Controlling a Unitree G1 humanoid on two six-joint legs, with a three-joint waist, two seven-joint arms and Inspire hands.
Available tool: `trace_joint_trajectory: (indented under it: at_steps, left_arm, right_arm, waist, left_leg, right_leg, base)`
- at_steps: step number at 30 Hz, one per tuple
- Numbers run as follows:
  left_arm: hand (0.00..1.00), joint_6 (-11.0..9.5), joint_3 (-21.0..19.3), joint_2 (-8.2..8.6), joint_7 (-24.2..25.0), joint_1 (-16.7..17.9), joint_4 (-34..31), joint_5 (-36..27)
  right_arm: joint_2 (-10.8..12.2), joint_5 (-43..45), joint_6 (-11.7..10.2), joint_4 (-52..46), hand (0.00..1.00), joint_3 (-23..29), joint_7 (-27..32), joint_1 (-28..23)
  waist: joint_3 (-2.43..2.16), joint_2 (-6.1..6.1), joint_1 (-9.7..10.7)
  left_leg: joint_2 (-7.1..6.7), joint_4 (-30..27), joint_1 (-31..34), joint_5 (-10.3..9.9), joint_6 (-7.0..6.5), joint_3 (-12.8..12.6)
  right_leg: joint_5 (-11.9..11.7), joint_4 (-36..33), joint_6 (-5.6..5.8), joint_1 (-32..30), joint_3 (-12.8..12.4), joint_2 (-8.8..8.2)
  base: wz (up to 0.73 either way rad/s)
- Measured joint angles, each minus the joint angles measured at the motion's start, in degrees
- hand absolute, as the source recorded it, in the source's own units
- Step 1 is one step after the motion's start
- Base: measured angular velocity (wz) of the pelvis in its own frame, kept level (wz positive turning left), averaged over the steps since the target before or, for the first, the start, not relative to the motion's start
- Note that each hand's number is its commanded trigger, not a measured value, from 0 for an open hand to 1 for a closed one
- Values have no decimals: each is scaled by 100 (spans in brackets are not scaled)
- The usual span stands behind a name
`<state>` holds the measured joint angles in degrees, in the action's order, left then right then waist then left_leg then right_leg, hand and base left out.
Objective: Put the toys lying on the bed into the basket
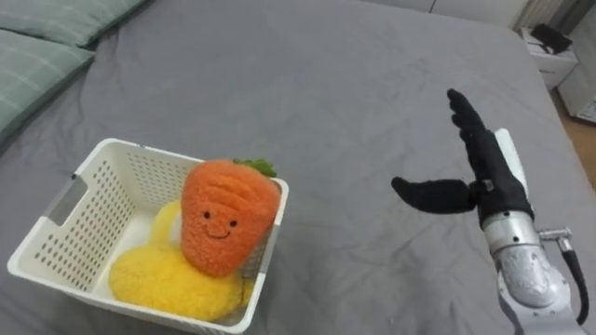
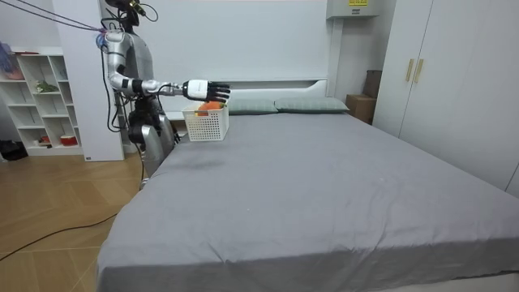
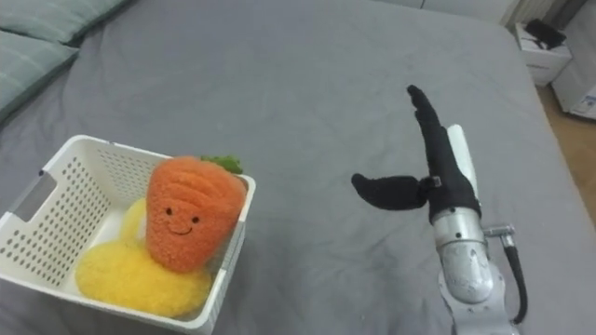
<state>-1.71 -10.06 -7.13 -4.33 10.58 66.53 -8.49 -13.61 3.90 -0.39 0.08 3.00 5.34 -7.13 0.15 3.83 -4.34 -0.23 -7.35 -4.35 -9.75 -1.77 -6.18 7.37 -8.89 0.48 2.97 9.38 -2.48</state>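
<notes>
By the bed's near edge, toward the pillow [image 1: 37, 56] end, sits a white slotted basket [image 1: 121, 149], and both toys I can make out are inside it. A yellow plush [image 1: 172, 279] lies flat along the basket floor. An orange carrot plush [image 1: 223, 219] with a stitched smile stands on top of it, leaning against the wall that faces the middle of the bed, its green tuft poking just over the rim. Moving right, the grey cover of the bed [image 1: 326, 84] runs smooth toward the far edge. Further right, well apart from the basket, the robot's right hand [image 1: 484, 172] hangs above the cover near the same near edge. Its fingers are straight and pointing away across the bed, its thumb is spread out toward the basket, and it holds nothing. From across the room the robot stands at the side of the bed up by the head end, with that arm stretched out level over the basket's corner of the mattress. To my eye the collecting is at its tail end: the toys are in, and the hand is free. If another toy lies further along the bed, the next move calls for a look or a step that way. If not, the hand would have to travel left to the basket rim and curl round it, gently, since the carrot sits high and could tip out.
</notes>
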Motion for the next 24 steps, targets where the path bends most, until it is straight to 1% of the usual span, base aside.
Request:
trace_joint_trajectory:
  at_steps: [1,2,3,5,6,7,8,9,11,12,13,15,17,19,20,21,22,24]
  left_arm:
    - [0,-12,-6,-2,-25,23,0,-7]
    - [0,-33,-46,-4,-67,57,-2,-11]
    - [0,-36,-55,-10,-134,93,-2,-60]
    - [0,-43,-71,-10,-180,99,-3,-85]
    - [0,-56,-86,-7,-177,117,-3,-82]
    - [0,-68,-88,-5,-176,156,-4,-83]
    - [0,-81,-91,-6,-176,153,-37,-82]
    - [0,-84,-91,-8,-179,166,-64,-86]
    - [0,-83,-91,-7,-182,178,-74,-95]
    - [0,-83,-84,-7,-226,174,-89,-96]
    - [0,-84,-83,-7,-254,168,-97,-96]
    - [0,-91,-61,-8,-303,166,-128,-99]
    - [0,-92,-37,1,-304,147,-129,-96]
    - [0,-90,-55,16,-301,152,-126,-95]
    - [0,-89,-60,30,-296,194,-126,-95]
    - [0,-87,-63,44,-296,211,-126,-93]
    - [0,-85,-63,50,-296,212,-126,-93]
    - [0,-84,-99,81,-302,258,-114,-94]
  right_arm:
    - [2,-121,0,2,0,58,25,-39]
    - [1,-345,-2,22,0,138,134,-77]
    - [1,-630,-86,162,0,241,215,-60]
    - [-3,-1045,-143,390,0,407,345,-59]
    - [14,-1234,-142,455,0,499,395,-65]
    - [17,-1364,-151,480,0,536,403,-66]
    - [18,-1641,-218,578,0,600,431,-71]
    - [32,-1923,-233,648,0,684,483,-88]
    - [39,-2249,-255,748,0,753,631,-99]
    - [39,-2550,-348,954,0,786,699,-97]
    - [39,-2686,-390,1093,0,796,727,-96]
    - [40,-3128,-397,1644,0,808,848,-91]
    - [58,-3374,-404,2132,0,809,897,-94]
    - [154,-3499,-406,2605,0,895,921,-107]
    - [228,-3602,-409,2895,0,997,954,-123]
    - [267,-3797,-422,3213,0,1080,1011,-137]
    - [286,-3874,-429,3379,0,1121,1048,-137]
    - [334,-4077,-462,3948,0,1219,1122,-149]
  waist:
    - [-5,-9,28]
    - [-8,-16,105]
    - [-6,-12,148]
    - [-10,13,175]
    - [-4,28,217]
    - [-2,30,248]
    - [-2,31,308]
    - [-2,48,363]
    - [0,44,420]
    - [-3,40,427]
    - [-5,34,427]
    - [-7,31,457]
    - [-5,15,478]
    - [5,-39,519]
    - [-11,-57,573]
    - [-7,-98,599]
    - [-7,-112,615]
    - [-19,-144,719]
  left_leg:
    - [2,3,-1,-2,1,-1]
    - [8,8,-9,-5,5,-9]
    - [42,7,-25,-16,14,-17]
    - [41,-5,-38,-31,27,-34]
    - [44,-12,-37,-35,32,-39]
    - [45,-17,-35,-36,33,-39]
    - [49,-33,-21,-44,41,-39]
    - [49,-38,-10,-47,42,-54]
    - [51,-37,-15,-50,42,-100]
    - [61,-36,-38,-59,45,-146]
    - [64,-36,-46,-61,47,-161]
    - [68,-27,-59,-64,49,-182]
    - [73,-8,-90,-74,48,-212]
    - [93,-7,-114,-113,50,-263]
    - [96,-11,-119,-131,49,-263]
    - [96,-17,-117,-142,47,-264]
    - [94,-19,-115,-143,47,-259]
    - [90,-17,-125,-143,47,-262]
  right_leg:
    - [0,-1,0,2,2,1]
    - [0,-3,0,3,-1,6]
    - [0,-9,0,7,-33,20]
    - [0,-13,-3,7,-114,48]
    - [1,-13,-5,7,-144,57]
    - [0,-7,-5,8,-146,59]
    - [-1,13,-9,10,-143,65]
    - [3,21,-12,1,-145,66]
    - [12,28,-14,-8,-156,68]
    - [13,30,-16,-4,-188,77]
    - [12,30,-16,-3,-203,81]
    - [11,26,-17,-5,-225,86]
    - [11,20,-17,-2,-278,94]
    - [11,22,-17,9,-301,113]
    - [12,23,-15,13,-302,115]
    - [14,24,-14,11,-310,115]
    - [15,24,-12,10,-311,114]
    - [31,23,-9,22,-312,111]
  base:
    - [-9]
    - [-6]
    - [-8]
    - [-11]
    - [-6]
    - [0]
    - [0]
    - [0]
    - [-8]
    - [-14]
    - [-13]
    - [-5]
    - [-10]
    - [-13]
    - [-6]
    - [-4]
    - [0]
    - [0]
